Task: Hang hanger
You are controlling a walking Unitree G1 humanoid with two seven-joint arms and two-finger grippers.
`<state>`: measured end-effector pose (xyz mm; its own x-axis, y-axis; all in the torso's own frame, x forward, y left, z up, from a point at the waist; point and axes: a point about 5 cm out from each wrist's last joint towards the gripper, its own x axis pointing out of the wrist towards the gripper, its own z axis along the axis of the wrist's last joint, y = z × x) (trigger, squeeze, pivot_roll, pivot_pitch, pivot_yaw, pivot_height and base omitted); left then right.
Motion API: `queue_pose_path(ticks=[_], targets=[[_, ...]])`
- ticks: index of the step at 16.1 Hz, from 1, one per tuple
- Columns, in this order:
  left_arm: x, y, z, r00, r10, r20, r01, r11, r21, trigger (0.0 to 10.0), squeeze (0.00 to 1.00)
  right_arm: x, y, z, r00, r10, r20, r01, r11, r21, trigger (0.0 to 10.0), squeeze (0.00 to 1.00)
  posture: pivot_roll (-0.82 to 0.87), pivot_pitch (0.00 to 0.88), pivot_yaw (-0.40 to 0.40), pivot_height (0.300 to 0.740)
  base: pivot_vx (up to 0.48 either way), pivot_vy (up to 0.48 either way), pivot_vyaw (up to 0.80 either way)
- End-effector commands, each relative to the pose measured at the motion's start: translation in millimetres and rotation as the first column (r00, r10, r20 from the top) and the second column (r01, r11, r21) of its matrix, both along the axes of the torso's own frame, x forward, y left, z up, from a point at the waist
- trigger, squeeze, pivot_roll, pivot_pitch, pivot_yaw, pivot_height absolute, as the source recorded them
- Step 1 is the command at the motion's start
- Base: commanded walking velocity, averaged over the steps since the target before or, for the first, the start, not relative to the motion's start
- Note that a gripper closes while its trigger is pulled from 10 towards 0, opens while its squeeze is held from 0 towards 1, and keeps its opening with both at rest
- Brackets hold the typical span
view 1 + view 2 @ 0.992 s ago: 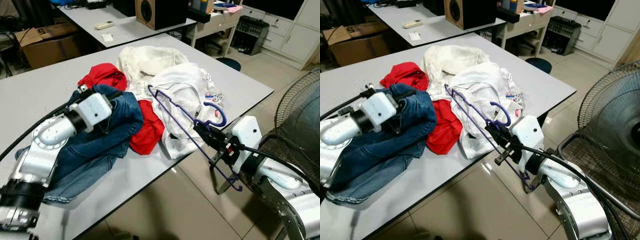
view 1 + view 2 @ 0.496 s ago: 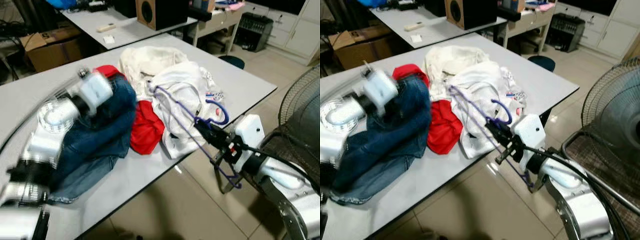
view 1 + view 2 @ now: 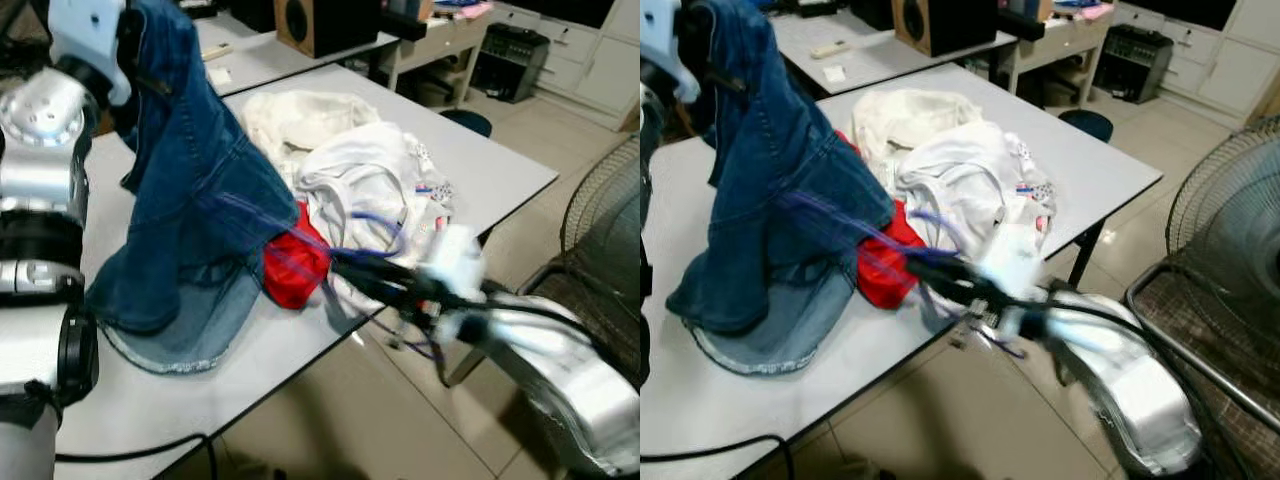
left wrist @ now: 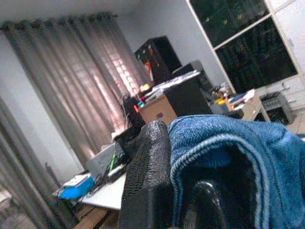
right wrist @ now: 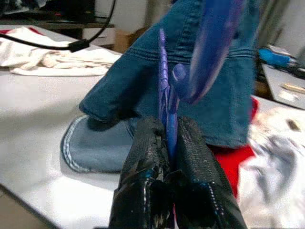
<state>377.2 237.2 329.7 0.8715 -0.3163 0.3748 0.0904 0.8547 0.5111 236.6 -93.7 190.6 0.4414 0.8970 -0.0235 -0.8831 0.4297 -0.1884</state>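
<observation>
My left gripper (image 3: 128,42) is raised high at the upper left, shut on the waist of the blue jeans (image 3: 190,190). The jeans hang down with their hem resting on the grey table (image 3: 500,170). In the left wrist view the denim (image 4: 228,152) is pinched beside a black finger (image 4: 147,171). My right gripper (image 5: 169,126) is shut on the purple hanger (image 5: 164,81). Blurred with motion, it sits at the table's front edge (image 3: 352,272), and the hanger (image 3: 285,250) reaches left to the hanging jeans.
A red garment (image 3: 298,268), white clothes (image 3: 375,175) and a cream garment (image 3: 290,112) lie piled mid-table. A standing fan (image 3: 605,215) is close on the right. Behind is a second table (image 3: 250,60) with a speaker (image 3: 320,22). Tiled floor lies below the front edge.
My left arm has lifted the jeans from the table to high at the upper left. My right gripper has swung the hanger leftwards to the hanging denim.
</observation>
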Motion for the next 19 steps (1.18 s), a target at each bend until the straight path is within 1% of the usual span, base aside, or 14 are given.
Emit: queue_pose_path(ticks=[1, 3, 5, 6, 8, 9, 11, 12, 13, 14, 15, 16, 17, 19], targets=[[-1.5, -3.8, 20, 0.998, -0.008, 0.057, 0.008, 1.000, 0.007, 0.0, 0.00, 7.7, 8.0, 1, 1.000, 0.022, 0.016, -0.022, 1.000, -0.016, 10.0, 0.00, 0.00, 0.000, 0.046, 0.740, 0.000, 0.000, 0.00], [-1.4, 2.6, 31, 0.992, 0.067, 0.103, -0.072, 0.996, 0.045, 0.0, 0.00, 15.9, 18.9, 7, 0.997, 0.066, 0.043, -0.066, 0.998, -0.013, 10.0, 0.00, 0.01, 0.000, 0.033, 0.740, 0.000, 0.000, 0.00], [-5.7, 20.0, 51, 0.974, 0.153, 0.168, -0.160, 0.987, 0.025, 0.0, 0.00, 20.4, 27.2, 11, 0.992, 0.116, 0.049, -0.116, 0.993, -0.002, 10.0, 0.00, 0.02, 0.000, 0.018, 0.740, 0.000, 0.000, 0.00], [-13.8, 16.0, 70, 0.971, 0.087, 0.223, -0.086, 0.996, -0.013, 0.0, 0.00, 32.6, 32.4, 5, 0.996, 0.086, 0.030, -0.086, 0.996, -0.019, 10.0, 0.00, 0.04, 0.000, 0.007, 0.740, 0.000, 0.000, 0.00], [-17.9, 7.9, 79, 0.970, 0.018, 0.242, -0.012, 1.000, -0.027, 0.0, 0.00, 52.5, 31.1, -3, 0.998, -0.044, 0.041, 0.047, 0.997, -0.060, 10.0, 0.00, 0.05, 0.000, -0.004, 0.740, 0.000, 0.000, 0.00], [-20.9, 3.4, 83, 0.968, -0.020, 0.251, 0.027, 0.999, -0.025, 0.0, 0.00, 70.3, 24.6, -5, 0.982, -0.181, 0.046, 0.184, 0.980, -0.071, 10.0, 0.00, 0.06, 0.000, -0.014, 0.740, 0.000, 0.000, 0.00], [-27.2, 4.9, 88, 0.967, -0.041, 0.253, 0.045, 0.999, -0.010, 0.0, 0.00, 103.0, -9.1, 7, 0.889, -0.452, 0.076, 0.454, 0.891, -0.013, 10.0, 0.00, 0.08, 0.000, -0.028, 0.740, 0.000, 0.000, 0.00], [-29.7, 6.8, 89, 0.967, -0.050, 0.251, 0.056, 0.998, -0.016, 0.0, 0.00, 109.0, -19.8, 15, 0.854, -0.510, 0.105, 0.510, 0.860, 0.023, 10.0, 0.00, 0.08, 0.000, -0.029, 0.740, 0.000, 0.000, 0.00], [-36.7, 12.8, 87, 0.969, -0.069, 0.238, 0.077, 0.997, -0.023, 0.0, 0.00, 119.4, -54.0, 43, 0.751, -0.644, 0.148, 0.618, 0.763, 0.187, 10.0, 0.00, 0.08, 0.000, -0.030, 0.740, 0.000, 0.000, 0.00], [-37.8, 13.8, 87, 0.969, -0.072, 0.235, 0.080, 0.996, -0.025, 0.0, 0.00, 120.2, -59.3, 47, 0.736, -0.660, 0.149, 0.627, 0.748, 0.219, 10.0, 0.00, 0.08, 0.000, -0.030, 0.740, 0.000, 0.000, 0.00], [-38.0, 15.3, 82, 0.975, -0.068, 0.210, 0.074, 0.997, -0.021, 0.0, 0.00, 117.6, -66.4, 60, 0.744, -0.649, 0.158, 0.594, 0.751, 0.287, 10.0, 0.00, 0.07, 0.000, -0.024, 0.740, 0.000, 0.000, 0.00], [-36.5, 16.9, 77, 0.982, -0.044, 0.183, 0.046, 0.999, -0.005, 0.0, 0.00, 112.8, -66.3, 67, 0.774, -0.605, 0.185, 0.537, 0.783, 0.313, 10.0, 0.00, 0.07, 0.000, -0.017, 0.740, 0.000, 0.000, 0.00], [-33.1, 20.1, 69, 0.989, -0.006, 0.148, 0.005, 1.000, 0.010, 0.0, 0.00, 105.5, -60.4, 68, 0.819, -0.528, 0.224, 0.466, 0.840, 0.278, 10.0, 0.00, 0.06, 0.000, -0.008, 0.740, 0.000, 0.000, 0.00], [-26.5, 25.1, 35, 0.999, 0.039, -0.009, -0.038, 0.996, 0.086, 0.0, 0.00, 92.1, -57.9, 63, 0.860, -0.443, 0.255, 0.392, 0.892, 0.227, 10.0, 0.00, 0.04, 0.000, 0.015, 0.740, 0.000, 0.000, 0.00]])
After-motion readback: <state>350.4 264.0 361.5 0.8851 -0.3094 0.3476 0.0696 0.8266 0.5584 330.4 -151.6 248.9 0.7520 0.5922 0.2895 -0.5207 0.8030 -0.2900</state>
